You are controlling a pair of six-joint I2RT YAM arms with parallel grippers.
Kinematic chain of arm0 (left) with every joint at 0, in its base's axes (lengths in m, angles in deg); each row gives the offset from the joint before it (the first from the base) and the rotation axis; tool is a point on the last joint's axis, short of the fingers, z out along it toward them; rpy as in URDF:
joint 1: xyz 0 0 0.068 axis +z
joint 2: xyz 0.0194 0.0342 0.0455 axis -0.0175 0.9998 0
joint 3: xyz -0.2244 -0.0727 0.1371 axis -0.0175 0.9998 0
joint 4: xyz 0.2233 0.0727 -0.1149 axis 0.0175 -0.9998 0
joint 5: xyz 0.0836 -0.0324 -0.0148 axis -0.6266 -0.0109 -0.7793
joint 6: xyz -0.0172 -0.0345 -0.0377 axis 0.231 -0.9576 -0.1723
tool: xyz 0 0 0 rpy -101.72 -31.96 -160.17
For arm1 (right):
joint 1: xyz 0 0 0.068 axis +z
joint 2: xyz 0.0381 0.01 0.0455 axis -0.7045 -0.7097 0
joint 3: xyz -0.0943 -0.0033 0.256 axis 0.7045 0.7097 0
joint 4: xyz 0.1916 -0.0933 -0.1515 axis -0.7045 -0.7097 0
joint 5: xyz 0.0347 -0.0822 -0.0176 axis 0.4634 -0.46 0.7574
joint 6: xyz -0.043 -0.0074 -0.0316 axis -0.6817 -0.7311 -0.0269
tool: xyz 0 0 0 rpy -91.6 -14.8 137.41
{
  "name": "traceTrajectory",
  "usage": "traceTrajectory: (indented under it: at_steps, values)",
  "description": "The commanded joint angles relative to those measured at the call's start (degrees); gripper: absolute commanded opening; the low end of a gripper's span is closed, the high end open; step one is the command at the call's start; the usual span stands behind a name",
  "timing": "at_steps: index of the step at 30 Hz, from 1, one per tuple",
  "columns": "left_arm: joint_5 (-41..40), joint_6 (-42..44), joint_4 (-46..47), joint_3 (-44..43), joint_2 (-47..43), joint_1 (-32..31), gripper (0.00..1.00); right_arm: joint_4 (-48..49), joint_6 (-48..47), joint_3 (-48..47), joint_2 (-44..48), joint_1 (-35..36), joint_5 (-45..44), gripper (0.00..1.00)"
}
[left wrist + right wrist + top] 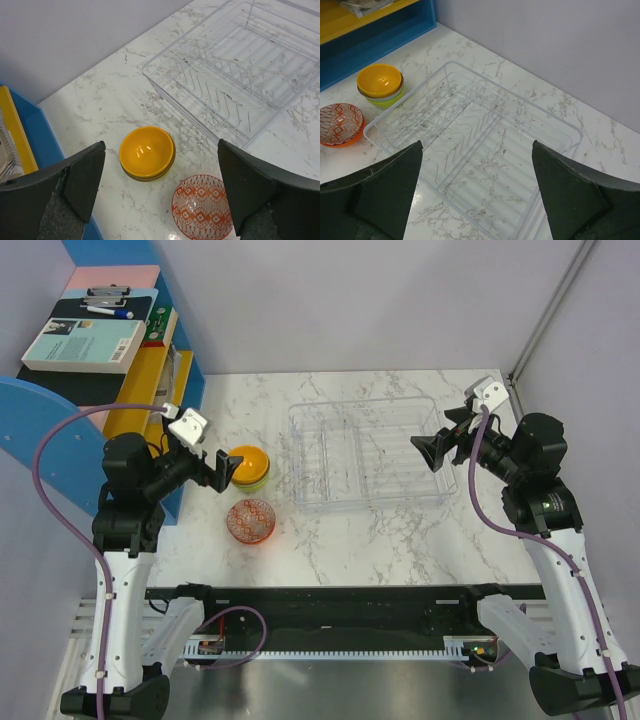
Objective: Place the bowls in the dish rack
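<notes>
A stack of bowls (pixel 248 466) with a yellow-orange one on top stands on the marble left of the dish rack (pixel 368 452). In the right wrist view a pale bowl and a lime green one show under the yellow one (pixel 380 82). A red-orange patterned bowl (pixel 251 521) sits alone just in front of the stack. My left gripper (pixel 222 470) hovers open beside the stack, above the yellow bowl (pixel 147 151) and the patterned bowl (pixel 202 207). My right gripper (pixel 435 452) hangs open over the right end of the clear rack (pixel 470 70).
A blue shelf unit (pixel 150 390) with yellow compartments, books and a clipboard stands along the table's left side. Grey walls close the back and right. A black rail (pixel 330 605) runs along the near edge between the arm bases.
</notes>
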Motion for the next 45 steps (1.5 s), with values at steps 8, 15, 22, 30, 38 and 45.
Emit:
traceTrajectory:
  at_steps: [8, 15, 22, 30, 38, 45]
  values:
    - [2.0, -1.69, 2.17, 1.38, -0.23, 0.27, 1.0, 0.41, -6.07, 0.33, 0.47, -0.1, 3.68, 0.98]
    - [-5.45, 2.7, -4.23, 1.38, 1.96, 0.27, 1.0, -0.03, -8.0, 0.24, -0.94, -0.1, -1.57, 0.98]
    - [-13.46, 8.5, -12.15, 10.08, 6.08, 0.18, 1.0, -0.47, -9.06, 0.24, -1.91, -0.19, -1.59, 0.98]
    - [-15.4, 12.19, -13.91, 18.08, 11.8, 0.09, 0.97, -0.38, -9.14, 0.42, -1.73, -0.19, -1.94, 0.98]
    - [-15.84, 13.96, -15.67, 19.58, 14.44, 0.09, 0.83, -0.47, -9.23, 0.5, -2.17, -0.1, -2.2, 0.98]
    - [-14.26, 13.78, -14.36, 19.49, 18.83, -0.26, 0.71, -0.47, -9.32, 0.68, -1.91, -0.1, -1.59, 0.98]
